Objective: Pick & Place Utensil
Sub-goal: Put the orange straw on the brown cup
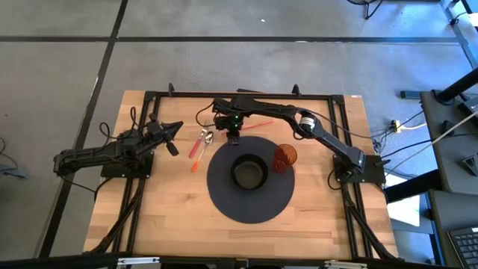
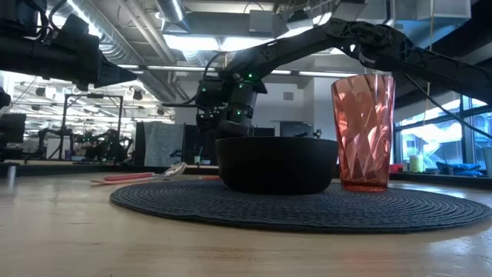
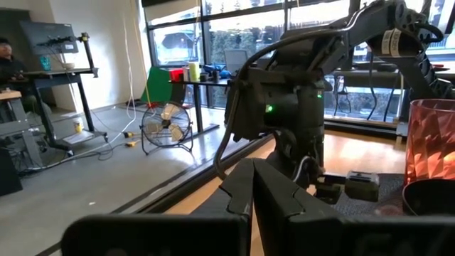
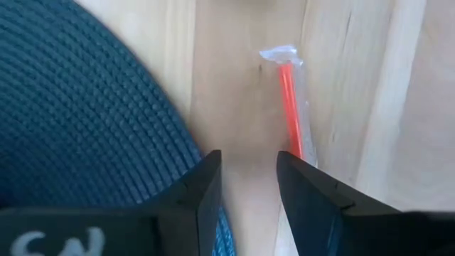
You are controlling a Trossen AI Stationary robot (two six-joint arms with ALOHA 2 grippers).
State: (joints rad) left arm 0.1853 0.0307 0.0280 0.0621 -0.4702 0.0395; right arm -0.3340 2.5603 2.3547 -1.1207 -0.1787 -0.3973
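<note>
Two utensils lie flat on the wood left of the round dark mat [image 1: 250,202]: a silver spoon [image 1: 208,137] with an orange handle and a red-handled piece [image 1: 197,147]. The low view shows the spoon [image 2: 174,170] and the red handle [image 2: 127,177]. My right gripper [image 1: 233,137] hangs open over bare wood at the mat's far-left rim. In the right wrist view, a red stick in clear wrap [image 4: 288,92] lies just beyond my right gripper [image 4: 249,178]. My left gripper [image 1: 173,137] waits shut, left of the utensils.
A black bowl [image 1: 249,172] sits in the middle of the mat, and a red-orange faceted tumbler [image 1: 284,158] stands upright to its right. A thin red stick [image 1: 258,125] lies on the wood between the right arm and the mat's far rim. Bare wood stretches along the near edge.
</note>
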